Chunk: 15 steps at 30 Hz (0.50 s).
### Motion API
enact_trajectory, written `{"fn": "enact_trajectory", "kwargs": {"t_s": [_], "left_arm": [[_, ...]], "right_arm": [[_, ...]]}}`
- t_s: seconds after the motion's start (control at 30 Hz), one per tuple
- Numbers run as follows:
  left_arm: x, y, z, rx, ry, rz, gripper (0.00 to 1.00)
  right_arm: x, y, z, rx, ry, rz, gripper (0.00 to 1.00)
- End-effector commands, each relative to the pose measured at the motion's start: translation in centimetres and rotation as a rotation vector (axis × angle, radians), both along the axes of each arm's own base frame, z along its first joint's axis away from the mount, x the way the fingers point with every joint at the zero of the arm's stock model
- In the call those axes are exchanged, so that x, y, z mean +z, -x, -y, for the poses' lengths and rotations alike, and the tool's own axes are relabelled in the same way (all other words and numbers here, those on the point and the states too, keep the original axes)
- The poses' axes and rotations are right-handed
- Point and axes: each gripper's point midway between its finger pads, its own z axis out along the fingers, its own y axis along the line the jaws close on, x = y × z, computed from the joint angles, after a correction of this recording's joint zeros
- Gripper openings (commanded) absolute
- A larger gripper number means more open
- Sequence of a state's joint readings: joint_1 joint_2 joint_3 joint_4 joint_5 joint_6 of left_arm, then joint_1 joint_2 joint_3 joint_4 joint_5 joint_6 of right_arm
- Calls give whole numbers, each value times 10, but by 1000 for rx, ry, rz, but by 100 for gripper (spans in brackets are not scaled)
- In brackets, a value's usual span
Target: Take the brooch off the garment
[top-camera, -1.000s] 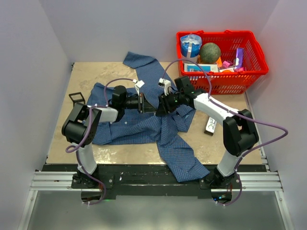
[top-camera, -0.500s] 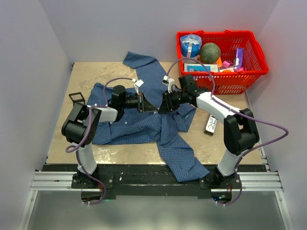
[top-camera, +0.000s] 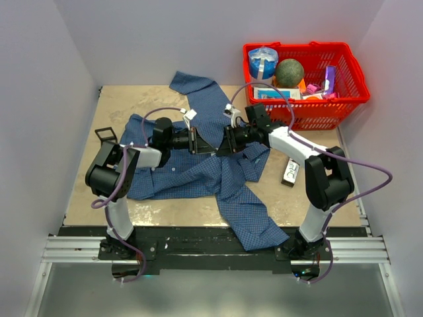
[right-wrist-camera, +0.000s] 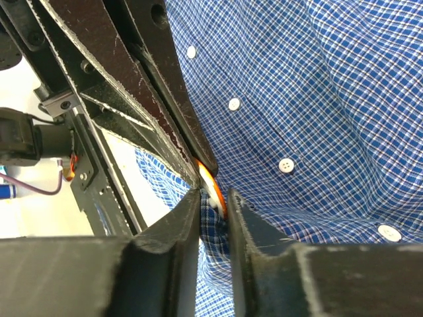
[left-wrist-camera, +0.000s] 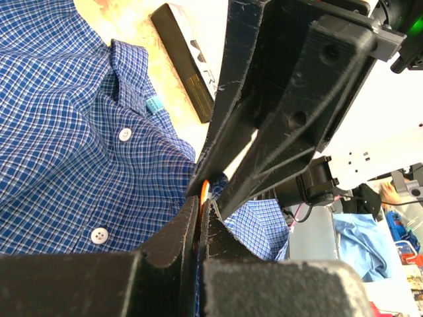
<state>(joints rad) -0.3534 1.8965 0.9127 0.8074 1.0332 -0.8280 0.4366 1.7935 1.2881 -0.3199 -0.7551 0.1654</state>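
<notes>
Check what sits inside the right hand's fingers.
The orange brooch and a fold of blue checked shirt sit between the fingers of the right hand. How the brooch fastens is hidden by fabric and the left hand.

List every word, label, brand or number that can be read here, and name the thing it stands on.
Nothing can be read for certain.
Black box: large black letters on a white face, foreshortened, unreadable; its yellowish small print is too small.
Teal tag at the collar of the garment: no legible mark.
Packages in the red basket: labels too blurred.
</notes>
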Motion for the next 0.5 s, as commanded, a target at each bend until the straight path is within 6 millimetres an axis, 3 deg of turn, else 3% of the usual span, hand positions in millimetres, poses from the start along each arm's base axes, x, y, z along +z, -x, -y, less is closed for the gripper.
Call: {"fn": "enact_trajectory", "kwargs": {"t_s": [0.0,0.17,0.3,0.37,0.47], "left_arm": [[25,-11,4,-2,45,89,0],[27,-9,7,-6,51,93,0],[30,-9,10,-6,54,99,0],[29,-10,12,3,51,86,0],[29,-11,14,7,51,73,0]], "right_arm": [[14,-6,-11,14,-53,33,20],[8,-10,-12,-18,-42,19,9],[4,-14,-11,-52,-16,2,12],[2,-16,-13,-62,16,17,8],[-8,-15,-14,-88,150,69,8]]}}
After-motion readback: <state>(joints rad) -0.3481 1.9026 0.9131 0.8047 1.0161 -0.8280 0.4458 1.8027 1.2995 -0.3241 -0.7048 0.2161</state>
